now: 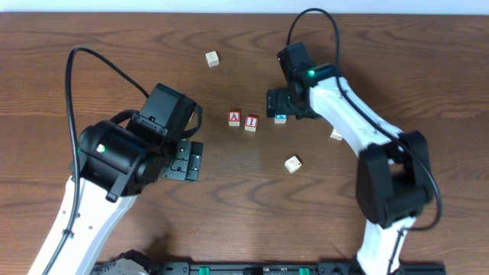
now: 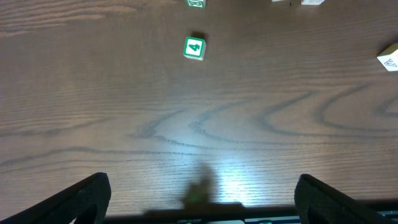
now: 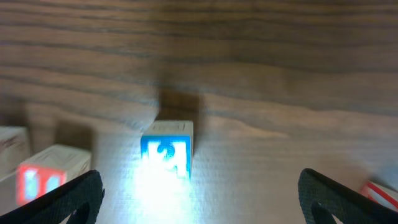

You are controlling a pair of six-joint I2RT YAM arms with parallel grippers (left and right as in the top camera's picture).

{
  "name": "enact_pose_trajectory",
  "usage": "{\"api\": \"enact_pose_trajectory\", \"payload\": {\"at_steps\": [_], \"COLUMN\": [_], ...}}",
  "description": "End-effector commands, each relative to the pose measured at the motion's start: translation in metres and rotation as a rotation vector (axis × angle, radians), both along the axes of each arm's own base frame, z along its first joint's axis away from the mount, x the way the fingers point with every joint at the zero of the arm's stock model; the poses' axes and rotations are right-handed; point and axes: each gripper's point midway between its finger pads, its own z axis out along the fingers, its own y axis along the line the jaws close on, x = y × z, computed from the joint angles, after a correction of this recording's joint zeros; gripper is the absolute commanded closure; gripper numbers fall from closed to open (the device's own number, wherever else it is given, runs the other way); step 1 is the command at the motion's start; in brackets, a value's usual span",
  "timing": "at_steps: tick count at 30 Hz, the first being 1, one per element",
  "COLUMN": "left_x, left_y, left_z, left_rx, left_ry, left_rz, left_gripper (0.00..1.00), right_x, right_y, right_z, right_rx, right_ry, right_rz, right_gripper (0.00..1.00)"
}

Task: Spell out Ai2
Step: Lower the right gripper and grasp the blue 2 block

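Note:
A red "A" block point(image 1: 234, 118) and a red "I" block point(image 1: 251, 122) stand side by side mid-table. A blue "2" block point(image 1: 280, 118) sits just right of them, under my right gripper point(image 1: 284, 103). In the right wrist view the blue "2" block point(image 3: 166, 149) rests on the table between my open fingers point(image 3: 199, 196), untouched, with the red "I" block point(image 3: 53, 173) at the left. My left gripper point(image 1: 189, 161) is open and empty, left of the row; its fingers point(image 2: 199, 199) frame bare table.
Loose blocks lie around: one at the back point(image 1: 212, 58), one right of centre point(image 1: 293, 164), one partly hidden by the right arm point(image 1: 335, 135). A green "4" block point(image 2: 194, 48) shows in the left wrist view. The table's front edge holds a black rail.

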Motion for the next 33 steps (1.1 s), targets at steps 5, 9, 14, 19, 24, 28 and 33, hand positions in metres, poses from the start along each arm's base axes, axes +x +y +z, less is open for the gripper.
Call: {"api": "enact_pose_trajectory", "payload": {"at_steps": [5,9,14,19,24,28,33], "left_x": [-0.001,-0.001,-0.001,-0.001,-0.001,-0.001,-0.001], "left_y": [-0.001,-0.001,-0.001,-0.001,-0.001,-0.001,-0.001], "left_z": [-0.001,-0.001,-0.002,-0.002,-0.002,-0.002,-0.002], "left_rx": [-0.013,-0.015,-0.018,-0.018,-0.018,-0.018,-0.018], "left_ry": [0.010,0.010,0.010,0.009,0.010,0.010,0.009], "left_rz": [0.015,0.022,0.031,0.031,0.031,0.031,0.031], "left_gripper": [0.05,0.05,0.05,0.05,0.05,0.05,0.05], "right_x": [0.005,0.005,0.003,-0.001,-0.003,-0.005,-0.007], "right_y": [0.007,0.008,0.008,0.012,0.022,0.023,0.022], "right_z": [-0.008,-0.013,-0.016,-0.021,-0.025,-0.030,-0.039], "right_rx": [0.005,0.006,0.006,0.023,0.053,0.044,0.033], "right_ry": [0.014,0.022,0.032,0.039,0.040,0.048,0.064], "right_rz": [-0.013,-0.011,-0.011,-0.001,0.017,0.021,0.025], "right_gripper": [0.08,0.34,0.35,0.34,0.34,0.34,0.38]}}
